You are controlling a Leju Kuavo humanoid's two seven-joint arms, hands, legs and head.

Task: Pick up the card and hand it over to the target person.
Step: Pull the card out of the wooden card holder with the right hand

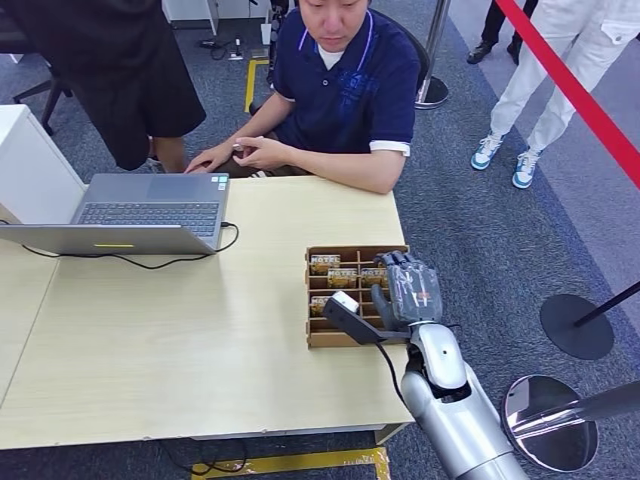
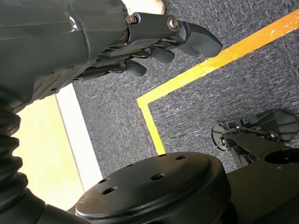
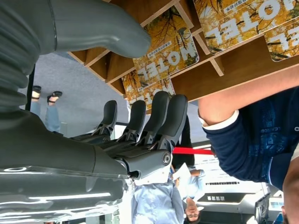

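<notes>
Right hand [image 1: 407, 292] raised, fingers [image 3: 166, 116] apart; left hand [image 2: 105, 42] hangs, fingers loosely curled.

Cards [image 3: 166, 51]: yellow-orange autumn-leaf print, white "HOTEL" lettering, just beyond the dark grey fingers [image 3: 166, 116]. Tray [image 1: 321, 338]: brown. Table [image 1: 189, 330]: pale wood. Shirt [image 1: 347, 85]: navy, white trim. Laptop [image 1: 151, 205]: grey.

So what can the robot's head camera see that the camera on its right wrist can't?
Head view alone: the open grey laptop, its black cable and the pale wooden table.

Right wrist view alone: the yellow leaf-print cards marked HOTEL up close, and the fingers of the right hand apart, holding nothing.

Both share: the brown wooden tray with compartments, the right hand beside it, and the seated person in the dark blue polo shirt.
</notes>
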